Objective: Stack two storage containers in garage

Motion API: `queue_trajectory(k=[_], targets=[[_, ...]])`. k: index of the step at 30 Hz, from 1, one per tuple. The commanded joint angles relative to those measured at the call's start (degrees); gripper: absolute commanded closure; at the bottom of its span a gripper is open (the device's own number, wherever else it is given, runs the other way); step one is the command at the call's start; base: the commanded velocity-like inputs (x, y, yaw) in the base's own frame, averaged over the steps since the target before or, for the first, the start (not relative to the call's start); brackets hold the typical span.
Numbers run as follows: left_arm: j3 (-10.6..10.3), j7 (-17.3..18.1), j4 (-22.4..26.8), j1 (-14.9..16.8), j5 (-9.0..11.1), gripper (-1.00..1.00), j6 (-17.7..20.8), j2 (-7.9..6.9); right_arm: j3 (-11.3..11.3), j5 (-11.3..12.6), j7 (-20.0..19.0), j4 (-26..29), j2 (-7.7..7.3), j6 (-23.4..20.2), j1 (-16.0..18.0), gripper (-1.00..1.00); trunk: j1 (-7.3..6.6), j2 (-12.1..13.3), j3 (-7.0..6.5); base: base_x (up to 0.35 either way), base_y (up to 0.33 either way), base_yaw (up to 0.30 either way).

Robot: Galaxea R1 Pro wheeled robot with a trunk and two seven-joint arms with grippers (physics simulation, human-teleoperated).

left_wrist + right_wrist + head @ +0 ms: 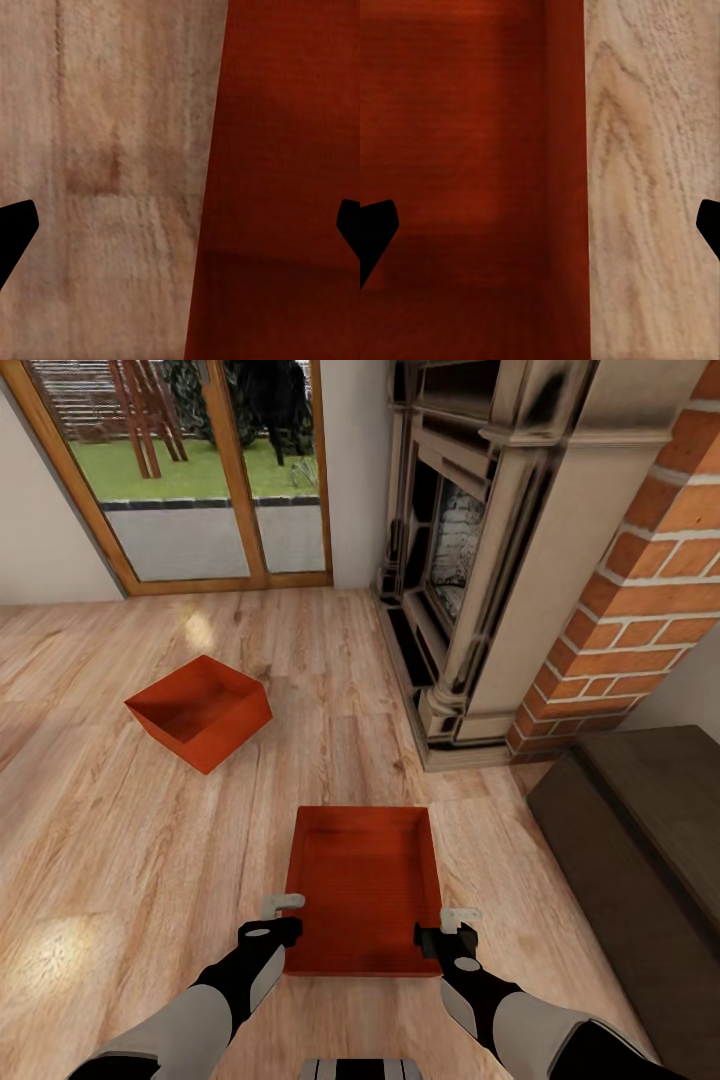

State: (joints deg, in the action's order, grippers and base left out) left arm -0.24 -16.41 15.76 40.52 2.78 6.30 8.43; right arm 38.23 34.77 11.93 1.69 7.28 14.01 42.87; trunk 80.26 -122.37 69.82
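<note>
Both grippers are spread wide and hold nothing: the left gripper (283,917) hangs over the near left corner of the nearer storage container (364,888), and the right gripper (452,927) over its near right corner, each straddling a side wall. In the left wrist view the wall's edge runs between the two dark fingertips (16,232), with wood-plank floor (112,150) on one side and the ribbed orange-red bottom on the other; the right wrist view mirrors this, one fingertip (375,236) over the box's inside and the other over bare plank. How far the fingers stand above the rim is hard to judge from these angles. This container sits flat on the living-room floor directly before the robot, near the fireplace (490,550) and the dark bench (640,860). The second storage container (200,710) lies well apart to the left and further off, turned at an angle, nearer the glass doors (200,470). The box looks light and stiff, though its thin straight walls would likely flex under a one-sided pull and offer smooth, somewhat slippery faces. The sensible hold seems to be the two long side walls, pinched over the rim by both grippers at matching points, so the box lifts level and does not twist.
</note>
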Motion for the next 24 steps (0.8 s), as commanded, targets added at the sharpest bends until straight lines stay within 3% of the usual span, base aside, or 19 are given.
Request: queue_trajectory(k=[1,8,13,24], targets=[[-0.04,-0.2,0.11,-0.01,0.29,-1.0,0.3,0.01,0.49,0.42,0.2,-0.02,0.02,0.13,0.02,-1.0,-0.01,-0.01,0.04,0.0,0.0,0.0],[-0.03,-0.2,0.07,-0.01,0.29,-1.0,0.3,0.01,0.65,0.16,0.13,-0.02,-0.6,0.14,0.02,-1.0,-0.01,-0.01,0.04,0.0,0.0,0.0],[-0.06,-0.2,0.07,-0.01,0.3,-1.0,0.3,0.01,0.68,-1.48,0.11,0.03,-1.72,0.14,0.02,-1.0,-0.01,-0.01,0.04,0.0,0.0,0.0],[-0.04,-0.2,0.06,-0.01,0.3,-1.0,0.3,0.01,0.56,-2.22,0.11,0.07,-2.08,0.14,0.02,-1.0,-0.01,-0.01,0.04,0.0,0.0,0.0]])
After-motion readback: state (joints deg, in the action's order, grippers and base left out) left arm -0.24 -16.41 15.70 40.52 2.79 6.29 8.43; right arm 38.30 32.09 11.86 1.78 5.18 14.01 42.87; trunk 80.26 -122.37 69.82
